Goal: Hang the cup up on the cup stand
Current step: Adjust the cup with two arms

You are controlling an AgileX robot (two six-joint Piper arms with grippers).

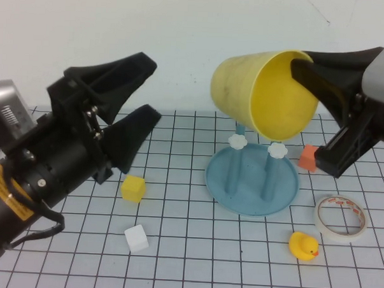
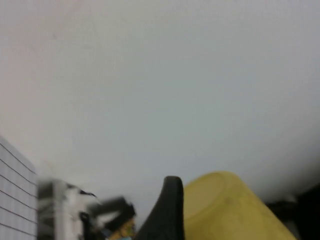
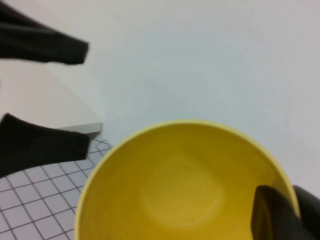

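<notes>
Left gripper [image 1: 138, 97] is raised above the bench [image 1: 193, 265] at left, released, grasping nothing. Right gripper [image 1: 308, 66] reaches in from the right, clenched on the rim of the cup [image 1: 264, 93], tilted on its side, empty, above the cup stand [image 1: 252, 178], whose dish is empty.

on the gridded mat [image 1: 193, 265] lie a yellow cube [image 1: 133, 188], white cube [image 1: 136, 238], orange block [image 1: 308, 157], tape roll [image 1: 340, 218] and rubber duck [image 1: 302, 245].

Right gripper [image 1: 310, 72] — clamped on the cup [image 1: 264, 93] rim above the cup stand [image 1: 252, 178]; left gripper [image 1: 140, 94] — raised left of it, fingers spread.
</notes>
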